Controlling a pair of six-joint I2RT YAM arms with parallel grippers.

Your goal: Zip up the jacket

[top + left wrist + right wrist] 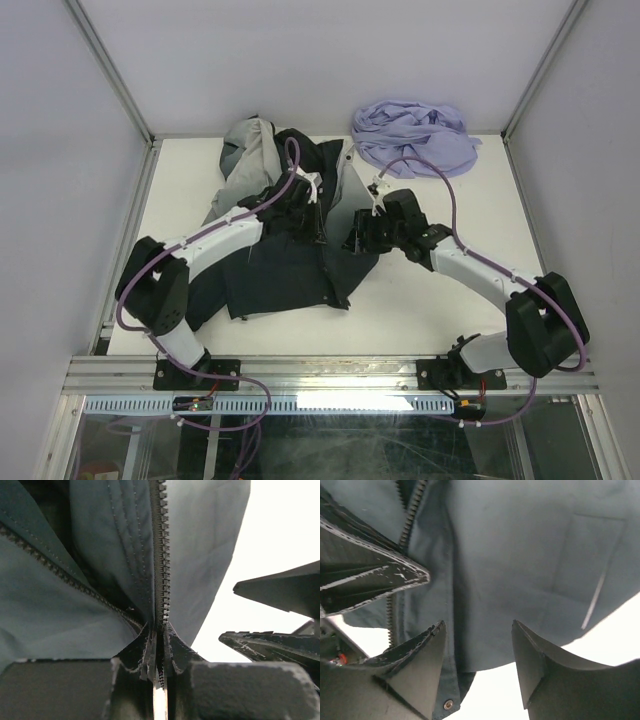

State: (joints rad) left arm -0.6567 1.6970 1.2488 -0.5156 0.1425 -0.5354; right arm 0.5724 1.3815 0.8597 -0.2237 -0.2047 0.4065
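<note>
The left pincer (159, 666) is clamped on the jacket (285, 275) right at its zipper (161, 555), arm bent low across the dark cloth spread mid-tabletop (430, 300). The right pincer (477, 627) hangs fingers apart over the jacket's edge, arm elbowed in from the right.

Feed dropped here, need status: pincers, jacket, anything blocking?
Left pincer shut on jacket at zipper. Right pincer open at the hem. Teeth rows apart beyond the pinch. Nothing blocking; lavender garment at far edge.
</note>
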